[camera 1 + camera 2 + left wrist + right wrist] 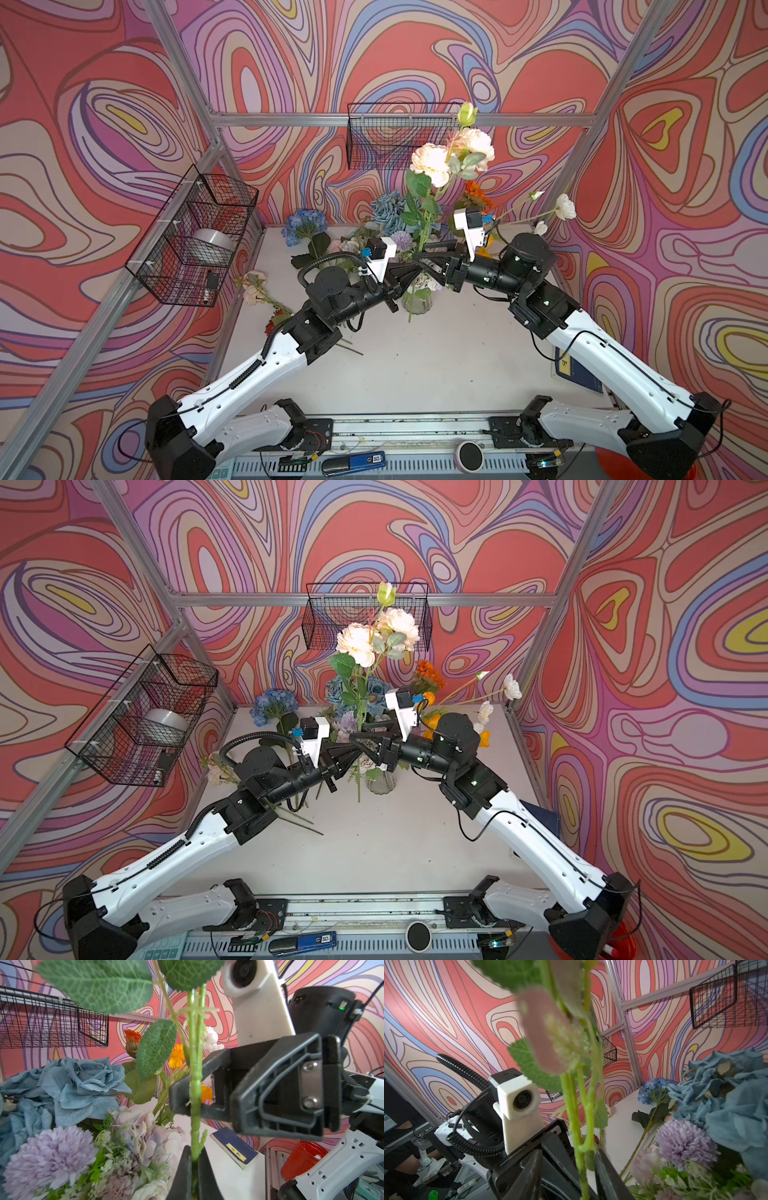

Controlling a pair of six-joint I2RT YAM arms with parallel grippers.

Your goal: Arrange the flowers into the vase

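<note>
Mid-frame in both top views, my left gripper [194, 1159] clamps the peach-headed artificial flower's long green stem [423, 233]; my right gripper [568, 1152] straddles it, jaws apart.

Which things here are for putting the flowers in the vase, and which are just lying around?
For the job:
- peach flower stem, held by the left gripper
- right gripper, open around that stem
- vase
- loose flowers

Just lying about:
- blue book
- wire baskets
- red container
</note>
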